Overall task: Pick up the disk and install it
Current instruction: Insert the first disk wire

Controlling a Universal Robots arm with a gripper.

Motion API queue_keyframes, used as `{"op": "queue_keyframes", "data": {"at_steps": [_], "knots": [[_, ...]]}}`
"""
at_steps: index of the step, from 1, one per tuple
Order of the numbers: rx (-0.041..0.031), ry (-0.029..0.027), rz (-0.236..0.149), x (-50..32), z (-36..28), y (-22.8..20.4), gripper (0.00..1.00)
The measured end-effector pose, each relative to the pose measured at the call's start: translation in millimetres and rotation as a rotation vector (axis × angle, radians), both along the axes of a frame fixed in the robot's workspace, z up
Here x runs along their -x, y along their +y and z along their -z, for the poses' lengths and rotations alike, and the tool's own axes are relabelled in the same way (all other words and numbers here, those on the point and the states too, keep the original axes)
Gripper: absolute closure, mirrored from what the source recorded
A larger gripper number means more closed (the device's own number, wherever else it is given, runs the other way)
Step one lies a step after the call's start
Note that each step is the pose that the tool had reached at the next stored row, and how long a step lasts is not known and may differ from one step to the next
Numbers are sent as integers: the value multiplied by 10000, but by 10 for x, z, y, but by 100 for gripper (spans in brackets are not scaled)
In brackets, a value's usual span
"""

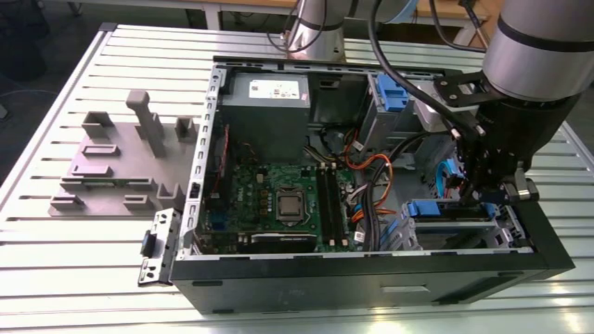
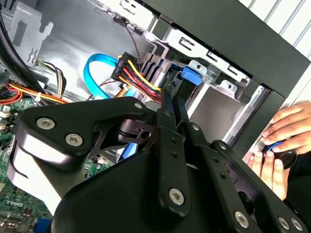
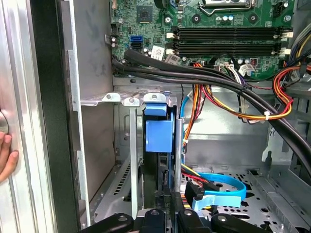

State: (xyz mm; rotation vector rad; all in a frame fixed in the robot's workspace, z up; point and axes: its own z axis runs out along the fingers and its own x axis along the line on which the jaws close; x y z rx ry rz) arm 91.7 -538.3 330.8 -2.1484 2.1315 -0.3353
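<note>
The disk stands on edge in a slot of the metal drive cage, at the case corner on the exterior view's right. Its blue plastic end faces my fingers. The same blue end of the disk appears just past my fingertips in the second wrist view. My gripper reaches down into the open computer case, its two black fingers pressed side by side and shut, in line with the disk's near end. I cannot tell whether they touch it. In the exterior view my gripper hangs over the cage beside the disk.
A person's hand holds a round black object beside the case by the cage. Bundled black, orange and yellow cables and a blue flat cable lie close to the cage. The motherboard, a grey box with a white sticker and a grey fixture block lie toward the exterior view's left.
</note>
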Motion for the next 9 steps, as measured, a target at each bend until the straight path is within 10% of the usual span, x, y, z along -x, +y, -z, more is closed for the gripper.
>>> {"op": "queue_keyframes", "data": {"at_steps": [9], "knots": [[-1, -1, -275, -5, 1, 0, 84]]}}
